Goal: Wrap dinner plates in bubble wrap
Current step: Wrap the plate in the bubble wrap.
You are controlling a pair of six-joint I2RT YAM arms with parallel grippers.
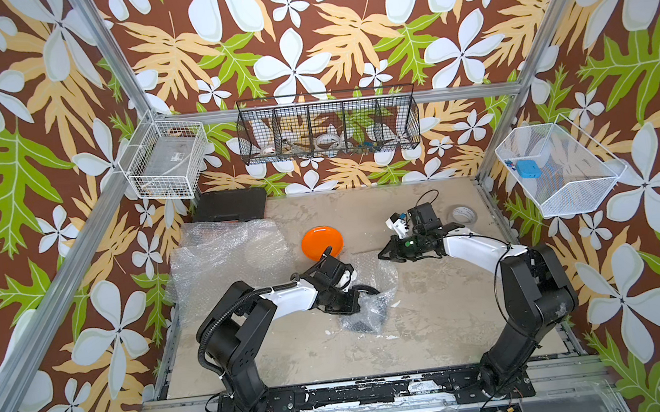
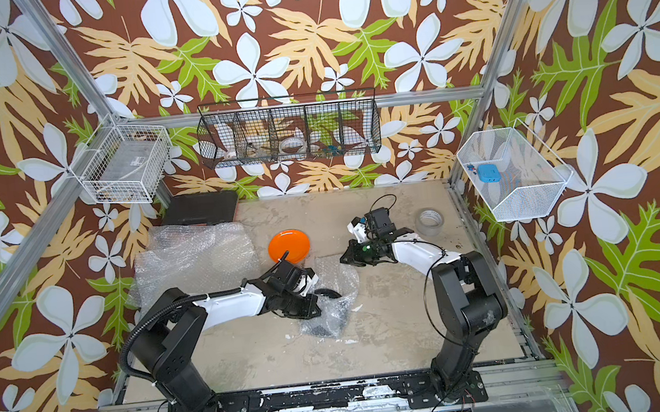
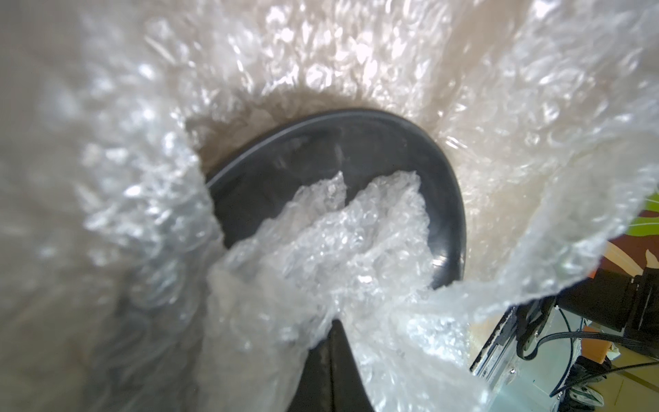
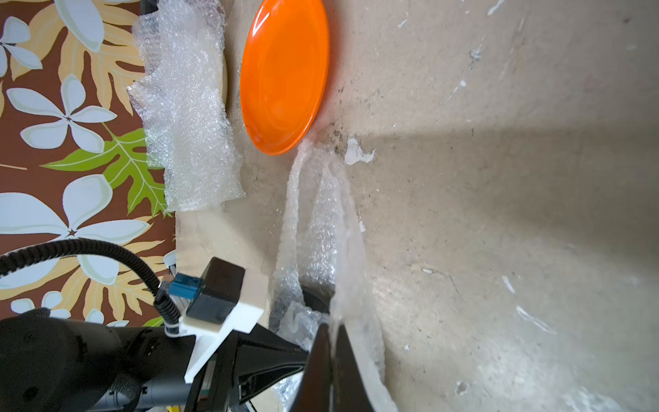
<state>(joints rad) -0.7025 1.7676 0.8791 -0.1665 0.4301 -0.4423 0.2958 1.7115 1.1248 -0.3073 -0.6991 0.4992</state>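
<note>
1. Middle of the worktop [image 1: 435,308]: the black plate [image 3: 321,167] lies in a crumpled sheet of bubble wrap [image 1: 373,271], with its rim and part of its face bare and wrap bunched over the rest.
2. Left gripper [image 3: 333,342]: jaws together, pinching a fold of that wrap right over the plate.
3. Right gripper [image 4: 330,339]: jaws closed on the sheet's edge, opposite the left arm, with wrap running out from between them.
4. The orange plate [image 1: 322,242] sits bare on the worktop just behind the bundle.
5. Spare sheets [image 1: 225,255] are piled to the left of the orange plate, and the white tape roll [image 1: 464,214] stands back right, well apart.
</note>
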